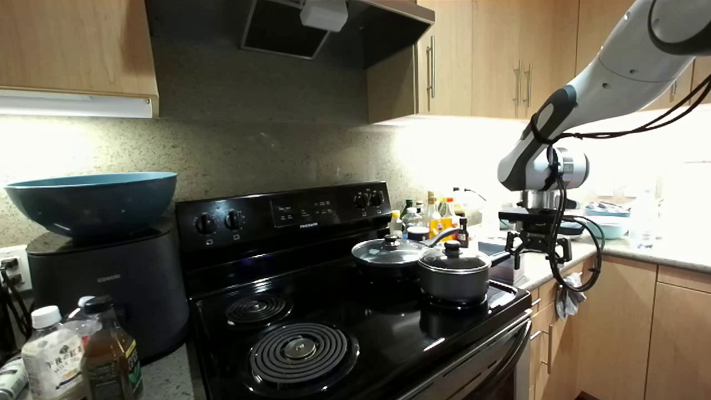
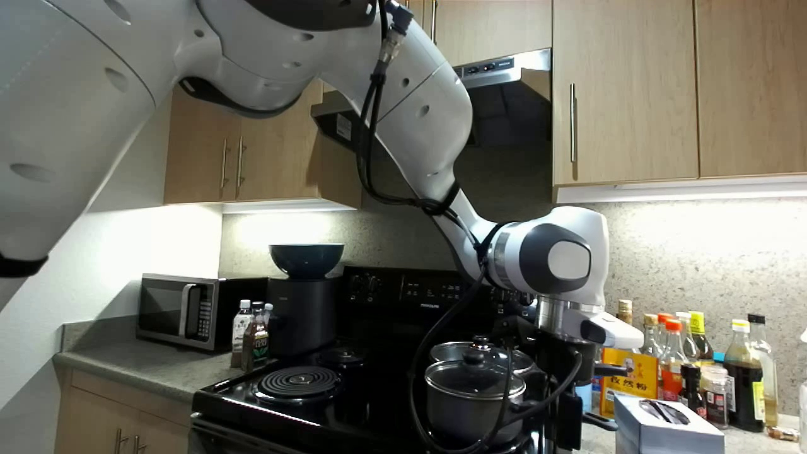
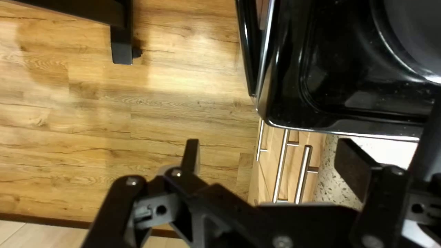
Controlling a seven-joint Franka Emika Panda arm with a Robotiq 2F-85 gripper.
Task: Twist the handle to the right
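Observation:
The long dark handle (image 1: pixel 500 257) sticks out sideways from the lidded saucepan (image 1: pixel 452 274), which sits on the front burner at the stove's right end. My gripper (image 1: pixel 539 260) points down just beyond the handle's tip in that exterior view, fingers wide apart. In the wrist view, floor, cabinet fronts and counter show between the fingertips, and nothing is held. A blurred dark bar (image 3: pixel 428 139) at the right edge there, outside the right finger (image 3: pixel 353 168), may be the handle. Cables and the wrist partly cover the saucepan (image 2: pixel 463 400) and its handle in an exterior view.
Behind the saucepan stands a lidded frying pan (image 1: pixel 383 253), its handle angled up and right. A tissue box (image 2: pixel 668 425) and several bottles (image 2: pixel 744 372) crowd the counter nearby. The stove's edge (image 3: pixel 337 132) lies close below, and the range hood (image 1: pixel 389 25) hangs above.

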